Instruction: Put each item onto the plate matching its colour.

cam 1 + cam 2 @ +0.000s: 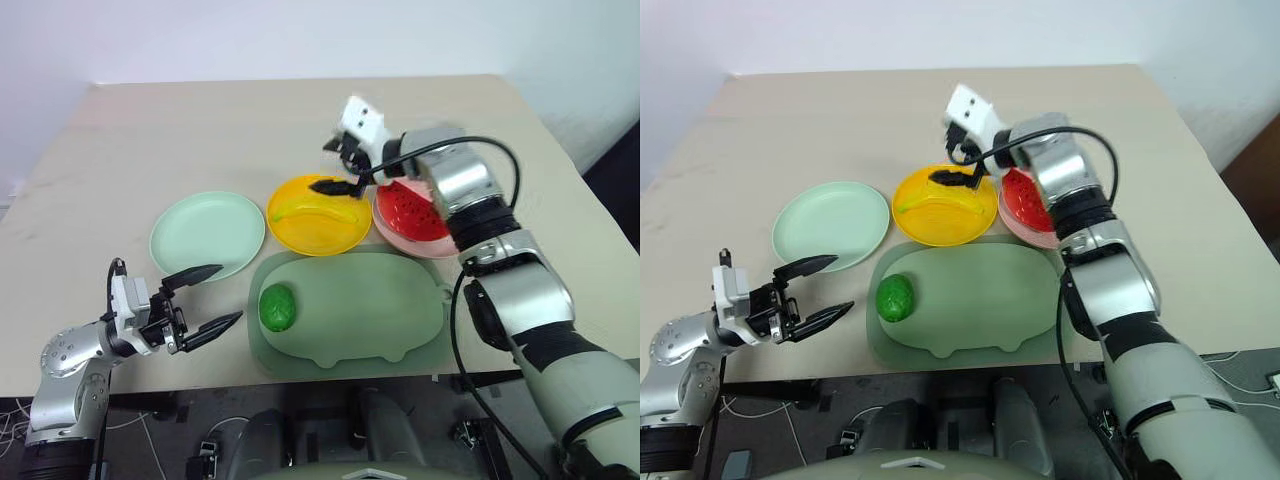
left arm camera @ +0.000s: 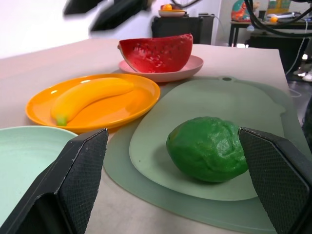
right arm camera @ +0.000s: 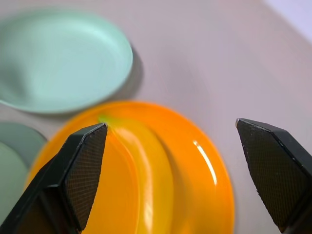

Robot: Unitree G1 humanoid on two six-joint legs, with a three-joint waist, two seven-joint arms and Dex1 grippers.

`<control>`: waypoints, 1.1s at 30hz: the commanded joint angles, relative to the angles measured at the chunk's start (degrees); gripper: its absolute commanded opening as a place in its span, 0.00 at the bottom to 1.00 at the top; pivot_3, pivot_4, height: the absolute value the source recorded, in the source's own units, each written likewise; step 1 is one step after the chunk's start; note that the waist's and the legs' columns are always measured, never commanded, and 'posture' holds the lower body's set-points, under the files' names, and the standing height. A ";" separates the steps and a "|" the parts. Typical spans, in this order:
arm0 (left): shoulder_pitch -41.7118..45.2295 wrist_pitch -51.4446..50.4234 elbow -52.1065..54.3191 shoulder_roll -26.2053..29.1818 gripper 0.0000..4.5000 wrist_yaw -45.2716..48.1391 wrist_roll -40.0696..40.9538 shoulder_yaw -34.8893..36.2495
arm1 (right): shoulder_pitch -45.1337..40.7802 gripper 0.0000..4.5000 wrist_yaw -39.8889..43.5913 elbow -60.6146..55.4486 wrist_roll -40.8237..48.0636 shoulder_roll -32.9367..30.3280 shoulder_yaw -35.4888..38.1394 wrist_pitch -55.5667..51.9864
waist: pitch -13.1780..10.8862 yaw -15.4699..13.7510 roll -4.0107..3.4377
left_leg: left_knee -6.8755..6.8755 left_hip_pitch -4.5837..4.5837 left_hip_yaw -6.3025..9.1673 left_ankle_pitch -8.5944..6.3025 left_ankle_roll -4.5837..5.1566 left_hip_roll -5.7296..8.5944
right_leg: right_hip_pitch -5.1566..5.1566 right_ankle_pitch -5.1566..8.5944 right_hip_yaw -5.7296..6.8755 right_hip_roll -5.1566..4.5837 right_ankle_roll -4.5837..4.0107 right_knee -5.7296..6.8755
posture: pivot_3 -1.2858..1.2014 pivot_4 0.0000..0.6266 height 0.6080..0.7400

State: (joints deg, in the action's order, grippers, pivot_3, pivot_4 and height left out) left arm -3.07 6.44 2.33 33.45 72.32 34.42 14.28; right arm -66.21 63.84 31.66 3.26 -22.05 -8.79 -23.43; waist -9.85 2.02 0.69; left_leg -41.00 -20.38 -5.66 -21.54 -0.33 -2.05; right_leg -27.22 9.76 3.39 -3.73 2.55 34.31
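Beige tabletop (image 1: 200,130) against a plain white wall, and honestly most of the sorting looks done already. What's left is the green fruit (image 1: 278,306): small, bumpy, roundish, sitting on the sage-green cutting board (image 1: 370,300) near the board's left end, so not on any plate yet. Its home, the mint green plate (image 1: 207,234), lies just past the board's left edge and a bit further back, bare and waiting. So the key relation: the fruit is ahead of and to the right of the left gripper (image 1: 208,298), which hangs low at the near-left edge of the table with its fingers spread wide and nothing between them. In the left wrist view the fruit (image 2: 207,148) sits between the two fingers, nearer the right-hand one, close in front, so that arm looks lined up for it. Being nearly round, it has no long axis worth fussing over. Further out, the banana (image 1: 318,210) lies across the yellow plate (image 1: 320,238), and the watermelon wedge (image 1: 410,211) rests on the pink plate (image 1: 425,243). The right gripper (image 1: 348,165) hovers over the far rim of the yellow plate, jaws apart and empty, well away from the fruit. My guess is the left arm takes this one.
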 commanded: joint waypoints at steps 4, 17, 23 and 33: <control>0.47 -1.40 2.21 0.67 1.00 0.49 1.23 0.06 | 11.92 0.99 8.62 -18.79 13.32 -10.79 9.50 -8.81 | -0.02 -0.97 -0.04 | -0.01 0.03 -0.02 -0.03 0.05 0.07 | 0.00 0.00 0.02 -0.01 0.01 -0.07 | 0.52 0.24 0.97; 1.34 -6.00 7.43 3.58 1.00 -1.20 2.47 1.54 | 38.30 0.99 21.99 -22.46 20.89 -25.40 21.69 13.28 | -0.02 -1.34 -0.02 | -0.01 0.16 -0.04 -0.15 0.28 0.09 | 0.10 0.00 -0.04 0.13 0.00 -0.08 | 0.52 0.24 0.97; -0.41 -8.24 9.84 4.84 1.00 -2.13 3.05 2.21 | 46.85 0.99 25.29 -18.26 21.98 -26.96 25.65 23.71 | -0.01 -1.38 0.00 | -0.02 0.26 -0.07 -0.16 0.30 0.09 | 0.20 0.01 -0.07 0.13 0.00 -0.11 | 0.52 0.24 0.97; 0.00 -14.84 13.19 5.51 1.00 -8.23 2.38 0.56 | 55.78 0.99 25.72 -19.13 24.82 -26.93 29.62 29.55 | -0.03 -1.40 0.01 | 0.06 0.95 -0.07 -0.19 0.35 0.07 | 0.81 0.15 -0.11 0.13 -0.17 -0.19 | 0.52 0.24 0.97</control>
State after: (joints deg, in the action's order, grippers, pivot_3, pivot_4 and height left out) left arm -3.85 -6.95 12.95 38.14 65.61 36.45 14.67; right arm -10.95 89.78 13.91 26.25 -48.31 19.03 4.91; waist -9.88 0.62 0.70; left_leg -40.94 -19.43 -5.71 -21.74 0.02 -1.98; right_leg -26.41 9.92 3.27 -3.60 2.38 34.12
